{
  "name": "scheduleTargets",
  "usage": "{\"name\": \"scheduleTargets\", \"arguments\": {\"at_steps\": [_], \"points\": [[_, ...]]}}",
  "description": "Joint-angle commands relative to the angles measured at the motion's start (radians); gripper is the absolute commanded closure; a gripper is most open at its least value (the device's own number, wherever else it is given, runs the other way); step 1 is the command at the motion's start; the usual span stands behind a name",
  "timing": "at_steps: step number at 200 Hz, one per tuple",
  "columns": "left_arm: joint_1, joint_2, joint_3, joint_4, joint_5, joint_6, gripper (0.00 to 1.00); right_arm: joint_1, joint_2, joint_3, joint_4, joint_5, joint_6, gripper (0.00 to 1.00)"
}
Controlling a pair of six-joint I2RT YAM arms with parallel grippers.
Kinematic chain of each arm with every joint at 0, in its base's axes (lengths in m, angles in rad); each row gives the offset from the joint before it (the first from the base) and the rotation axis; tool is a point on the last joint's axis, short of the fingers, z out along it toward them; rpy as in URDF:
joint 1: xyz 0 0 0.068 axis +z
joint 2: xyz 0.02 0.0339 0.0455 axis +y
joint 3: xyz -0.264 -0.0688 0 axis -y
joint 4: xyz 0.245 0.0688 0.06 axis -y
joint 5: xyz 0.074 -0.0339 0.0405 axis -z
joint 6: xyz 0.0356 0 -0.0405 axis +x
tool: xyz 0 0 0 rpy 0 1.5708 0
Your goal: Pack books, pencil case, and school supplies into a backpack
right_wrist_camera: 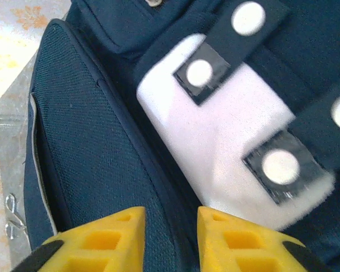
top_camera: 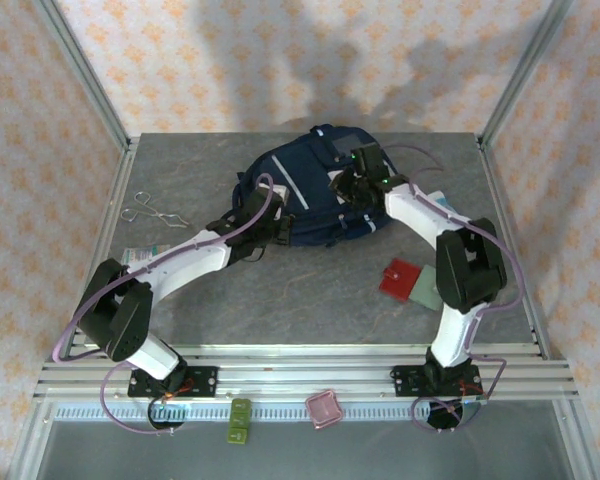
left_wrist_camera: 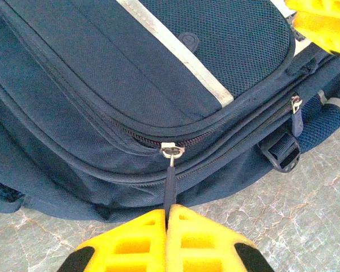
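Backpack [top_camera: 310, 190] at the back of the table [top_camera: 310, 300]
Scissors [top_camera: 152, 210] lie to its left; two flat squares [top_camera: 398, 277] lie touching, to its right and nearer.

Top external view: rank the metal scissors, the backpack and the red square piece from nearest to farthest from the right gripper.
1. The backpack, directly beneath the right gripper, centre-back.
2. The red square piece, nearer the camera, on the right side.
3. The metal scissors, far across on the left side.
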Motion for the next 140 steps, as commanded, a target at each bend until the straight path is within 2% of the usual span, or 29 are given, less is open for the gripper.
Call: {"name": "scheduleTargets", "arguments": {"at_steps": [1,42,78,123,140], "points": [[-0.003,0.029,0.001,-0.015,0.013,-0.011,1.0,0.007,-0.088,-0.06,0.064,-0.038,0.029,0.66],[-0.005,0.069,-0.005,0.01,-0.007,-0.004,1.0,0.036,-0.071,-0.112,0.13,-0.117,0.073,0.65],[-0.004,0.059,-0.017,0.035,-0.019,-0.013,1.0,0.047,0.001,-0.073,0.083,-0.115,0.101,0.65],[-0.003,0.065,-0.012,0.026,-0.033,0.001,1.0,0.054,0.007,-0.092,0.097,-0.112,0.114,0.65],[-0.004,0.081,0.002,0.019,-0.037,0.001,0.78,0.054,0.009,-0.087,0.097,-0.113,0.114,0.65]]}}
